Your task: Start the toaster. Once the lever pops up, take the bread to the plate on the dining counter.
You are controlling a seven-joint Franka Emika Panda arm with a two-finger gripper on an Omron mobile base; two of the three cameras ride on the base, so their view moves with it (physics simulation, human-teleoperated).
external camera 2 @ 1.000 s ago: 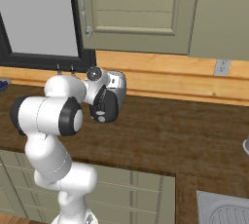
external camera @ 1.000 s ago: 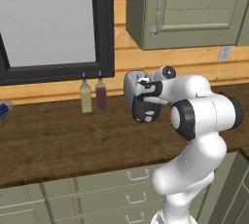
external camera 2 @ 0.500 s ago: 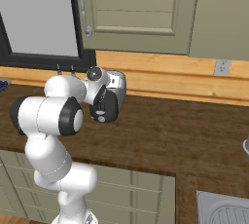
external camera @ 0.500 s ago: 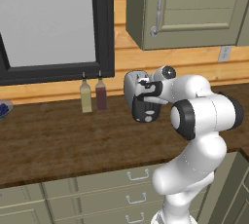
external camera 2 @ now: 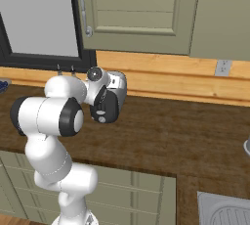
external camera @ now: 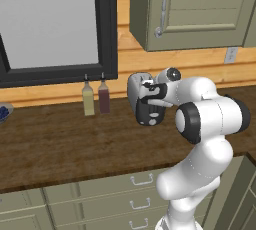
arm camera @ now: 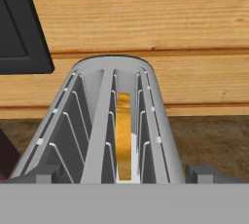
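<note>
Hand view looks straight down the length of the toaster point(arm camera: 114, 121), whose long axis runs away from the camera toward the wooden wall point(arm camera: 146, 18) behind it; its two slots run the same way, side by side. The right slot holds the bread point(arm camera: 124, 135), standing on edge with its thin side up, sunk between the wire guides; the left slot shows nothing but its wires. The two dark fingertips point(arm camera: 206, 173) sit wide apart at the bottom, one to each side of the toaster's near end, so the gripper point(arm camera: 121, 179) is spread, with nothing between the tips but the toaster itself; I can't tell whether they touch it. From the left base view the toaster point(external camera: 142, 99) stands upright on the dark wood counter point(external camera: 60, 139) close to the wall, its black end panel turned toward the room, and the hand point(external camera: 155, 94) is right up against that end, covering much of it. The lever is hidden behind the hand there, so its height can't be read. Two small bottles point(external camera: 96, 98), one pale and one dark red, stand together to the toaster's left under a black-framed window point(external camera: 50, 24). The right base view shows the same toaster point(external camera 2: 111, 99) behind the arm's wrist, an olive cabinet point(external camera 2: 141, 13) above it, and the corner of a sink point(external camera 2: 224, 212) set well apart along the counter.
</note>
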